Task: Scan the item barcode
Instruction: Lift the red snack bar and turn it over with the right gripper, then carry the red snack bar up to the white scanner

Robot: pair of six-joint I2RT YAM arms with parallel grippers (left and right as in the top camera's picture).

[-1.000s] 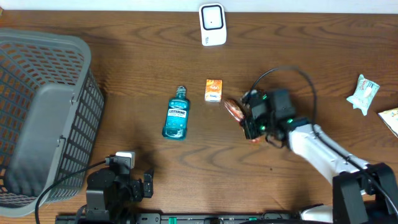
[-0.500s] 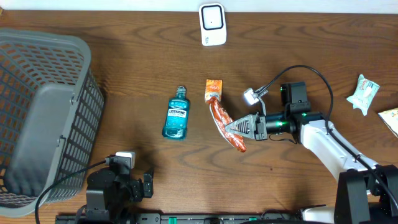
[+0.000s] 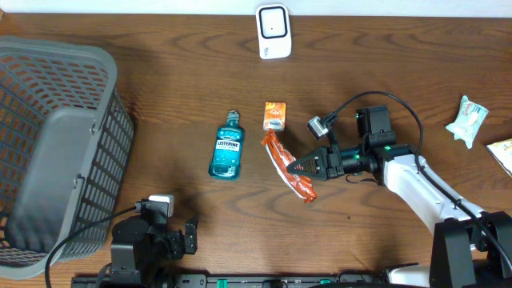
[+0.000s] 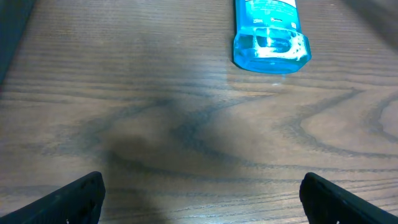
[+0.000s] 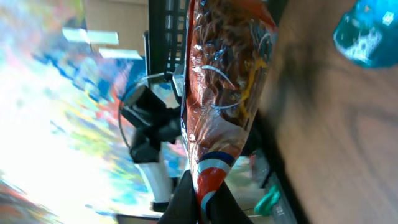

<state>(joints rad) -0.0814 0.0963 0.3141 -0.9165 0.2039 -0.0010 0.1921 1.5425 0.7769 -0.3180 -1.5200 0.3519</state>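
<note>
Above the brown wooden counter (image 3: 160, 72), right claw (image 3: 296, 166) pinches a crinkly orange snack packet (image 3: 304, 188); left claw (image 4: 202, 199) gapes empty.

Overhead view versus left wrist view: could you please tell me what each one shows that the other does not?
Only the overhead shows the inside of the grey basket, the white scanner, the orange box, and the right end effector shut on the snack packet. Only the left wrist shows the left end effector close up, its fingertips spread wide over bare wood. Both show the blue mouthwash bottle lying on the wooden table.
</note>
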